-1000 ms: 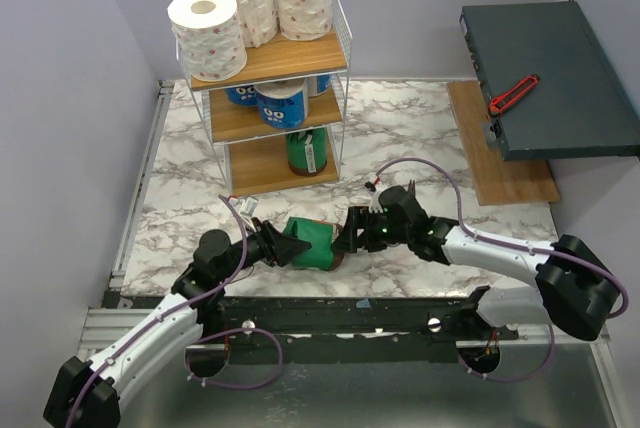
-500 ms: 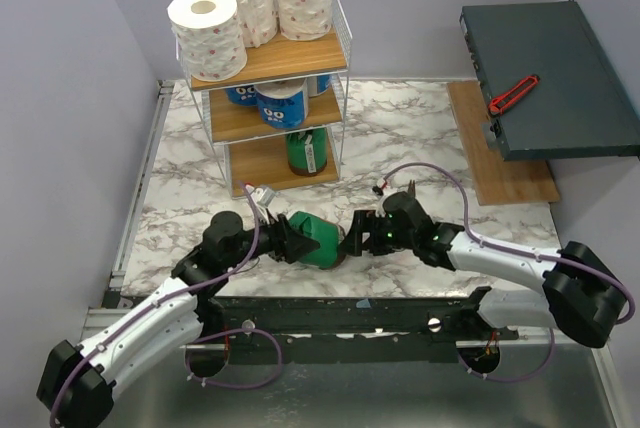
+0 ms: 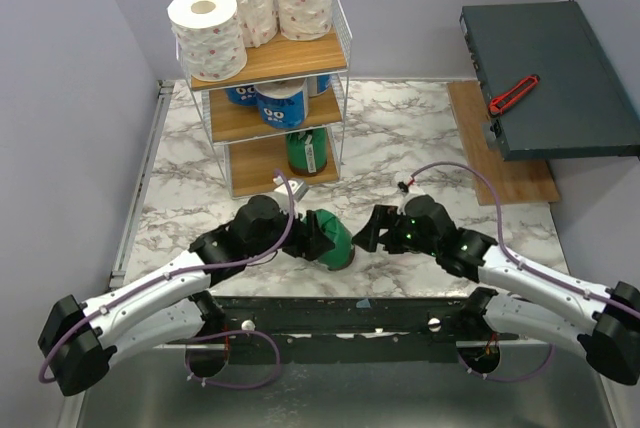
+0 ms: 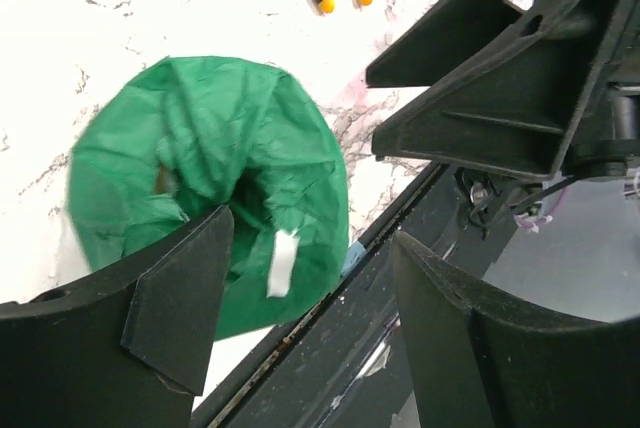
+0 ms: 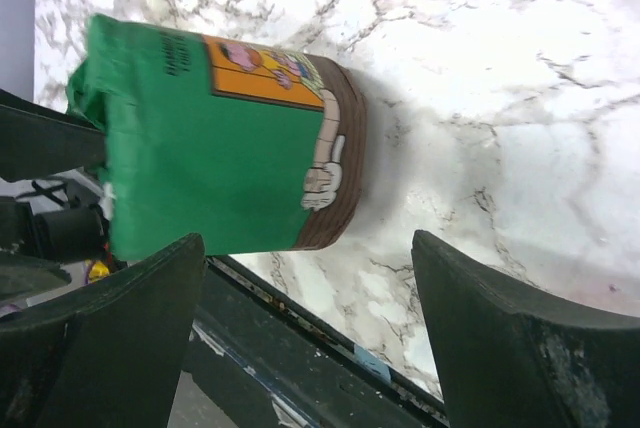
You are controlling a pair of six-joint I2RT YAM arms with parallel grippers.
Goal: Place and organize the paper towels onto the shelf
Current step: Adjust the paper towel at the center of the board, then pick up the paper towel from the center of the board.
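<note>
Tilted up on its brown end at the six o'clock edge of the marble-patterned table (image 3: 420, 138), the fat green-wrapped paper towel roll with brown ends (image 3: 330, 233) sat free. The left gripper (image 4: 300, 278) stood wide, one finger across the crumpled end, clamping nothing. The right gripper (image 5: 308, 238) gaped wide too, short of the brown end. The danger, by the look of it: a nudge from either finger could send it off the rim onto the black rail (image 3: 330, 313). Its long axis ran roughly ten to four o'clock, brown end towards four, away from the tall white wire shelf with wooden boards (image 3: 275, 60) at eleven.
</note>
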